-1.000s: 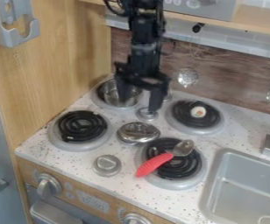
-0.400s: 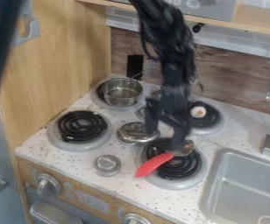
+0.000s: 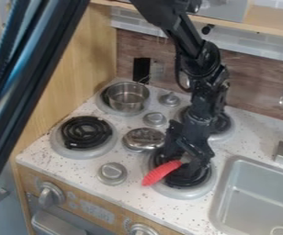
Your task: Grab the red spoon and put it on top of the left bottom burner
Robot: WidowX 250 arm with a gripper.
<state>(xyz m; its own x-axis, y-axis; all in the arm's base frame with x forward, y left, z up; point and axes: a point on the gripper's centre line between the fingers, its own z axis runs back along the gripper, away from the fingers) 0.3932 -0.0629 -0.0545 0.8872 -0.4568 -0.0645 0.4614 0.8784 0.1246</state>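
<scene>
The black gripper (image 3: pixel 183 160) is low over the bottom right burner (image 3: pixel 187 179), its fingers apart, one on either side of the spoon's neck as seen from the camera. Whether they touch the spoon I cannot tell. The red spoon (image 3: pixel 160 173) lies across that burner, its red handle pointing down-left over the burner's rim; the gripper covers most of its metal bowl. The left bottom burner (image 3: pixel 86 133) has a black coil with nothing lying on it.
A metal pot (image 3: pixel 127 97) sits on the back left burner. A silver lid (image 3: pixel 143 138) lies between the front burners, near a round knob (image 3: pixel 112 173). The sink (image 3: pixel 260 197) is at right. Dark bars cross the upper left.
The gripper has come right and down from near the pot to the spoon, and the arm now covers much of the back right burner. Dark bars have entered at left. The spoon has not moved.
</scene>
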